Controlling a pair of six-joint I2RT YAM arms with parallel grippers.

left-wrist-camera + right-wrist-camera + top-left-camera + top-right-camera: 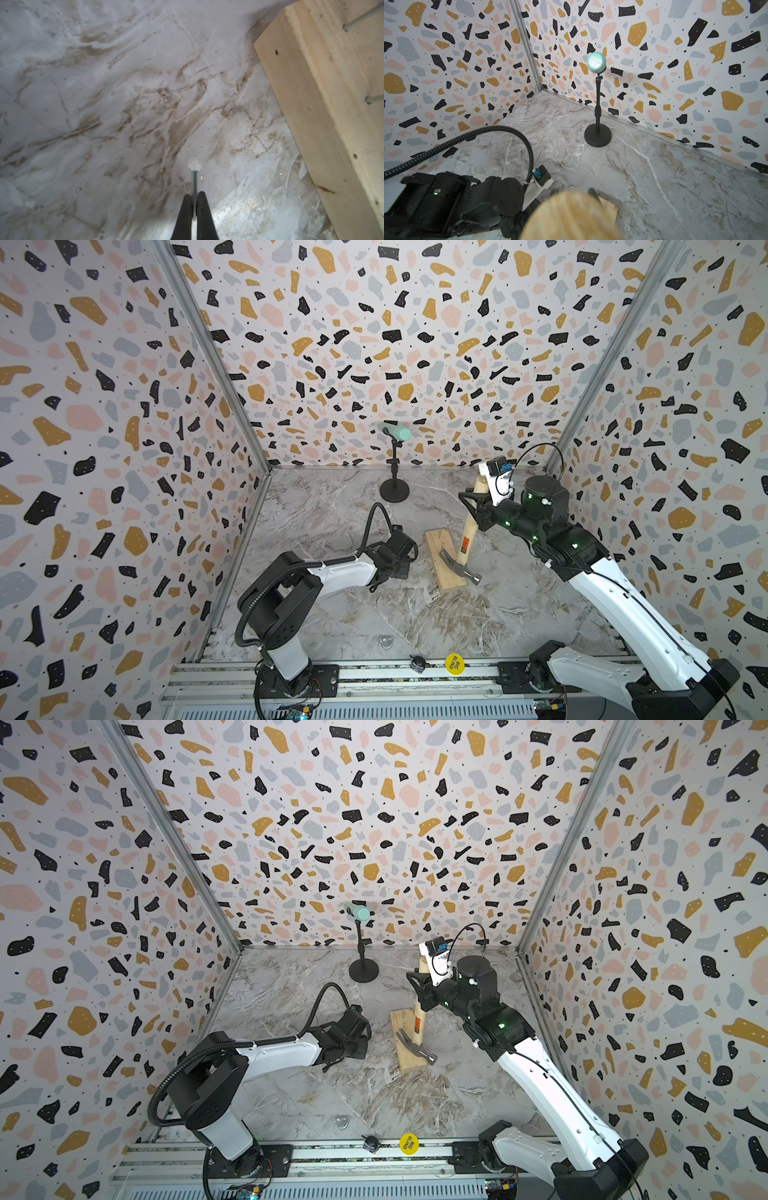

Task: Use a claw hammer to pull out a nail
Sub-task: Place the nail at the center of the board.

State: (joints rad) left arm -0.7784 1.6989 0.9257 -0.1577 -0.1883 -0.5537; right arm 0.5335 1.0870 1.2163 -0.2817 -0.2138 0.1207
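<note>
While the right gripper [473, 506] clamps the claw hammer [468, 533] near the handle's free end, likely for leverage, its head hangs above the wooden block [436, 543]. The left gripper [194, 196], fingers closed tight, pinches the nail [195, 179] over the tabletop [104, 104] beside the block; apparently pulled free.

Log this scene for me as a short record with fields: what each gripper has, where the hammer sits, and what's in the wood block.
left gripper: jaws shut on a nail, its head pointing away, above the table
right gripper: shut on the claw hammer, around its handle
hammer head: in the air above the wooden block, handle tilted upward
in block: two more nails sticking out
background: stand with a teal head
</note>
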